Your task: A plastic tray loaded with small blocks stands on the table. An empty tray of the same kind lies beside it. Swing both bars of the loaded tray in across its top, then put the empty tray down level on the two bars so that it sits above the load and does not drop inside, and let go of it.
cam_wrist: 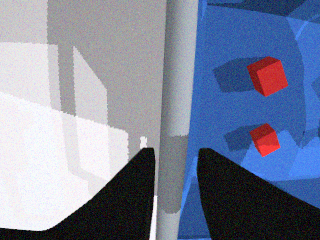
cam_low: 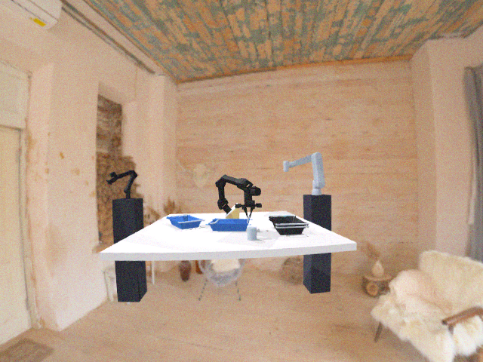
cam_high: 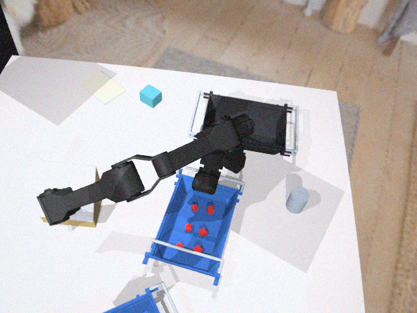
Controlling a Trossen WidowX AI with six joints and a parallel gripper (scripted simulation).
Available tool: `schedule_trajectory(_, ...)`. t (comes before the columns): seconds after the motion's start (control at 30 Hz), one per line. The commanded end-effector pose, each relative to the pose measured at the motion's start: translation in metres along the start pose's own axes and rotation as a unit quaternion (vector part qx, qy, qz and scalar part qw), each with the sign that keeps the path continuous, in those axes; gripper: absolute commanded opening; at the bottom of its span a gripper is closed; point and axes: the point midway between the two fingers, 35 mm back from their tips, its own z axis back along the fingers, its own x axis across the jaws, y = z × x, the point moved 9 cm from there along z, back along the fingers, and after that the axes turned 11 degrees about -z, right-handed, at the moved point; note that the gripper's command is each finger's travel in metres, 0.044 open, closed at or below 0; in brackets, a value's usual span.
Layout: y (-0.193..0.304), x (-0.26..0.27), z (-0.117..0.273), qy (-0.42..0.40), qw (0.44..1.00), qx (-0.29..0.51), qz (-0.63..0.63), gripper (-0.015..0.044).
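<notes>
The loaded blue tray [cam_high: 183, 267] [cam_low: 230, 225] holds several small red blocks [cam_high: 210, 209] [cam_wrist: 268, 76]. One wire bar [cam_high: 208, 255] lies swung in across its top near the lower end. The other wire bar [cam_high: 232, 180] [cam_wrist: 180, 75] stands raised at the upper end. My gripper [cam_low: 248, 215] [cam_wrist: 175, 159] is partly open around this bar; the wrist view shows a gap on both sides. The hand hides the fingertips in the top view. Another blue tray [cam_high: 134, 306] [cam_low: 185, 224] is cut off in the top view and its inside is mostly hidden.
A black tray [cam_high: 282, 131] [cam_low: 288, 230] with bars at its ends stands beyond the loaded tray. A grey-blue cylinder [cam_high: 297, 200] [cam_low: 251, 234] stands to the right. A cyan box [cam_high: 150, 96] and a pale yellow sheet [cam_high: 111, 91] lie at the back left. A yellow-edged object [cam_high: 96, 205] is near the arm's base.
</notes>
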Motion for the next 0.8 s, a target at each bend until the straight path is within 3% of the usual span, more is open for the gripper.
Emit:
schedule_trajectory(0.0,-0.005,-0.016,-0.012,0.012,1.0,0.007,-0.001,0.0082)
schedule_trajectory(0.27,-0.008,-0.035,-0.027,0.013,1.0,0.007,-0.001,0.0082)
schedule_trajectory(0.63,-0.01,-0.028,0.016,0.012,1.0,0.007,-0.001,0.0082)
schedule_trajectory(0.77,-0.009,-0.029,0.009,0.012,1.0,0.005,0.002,0.0082)
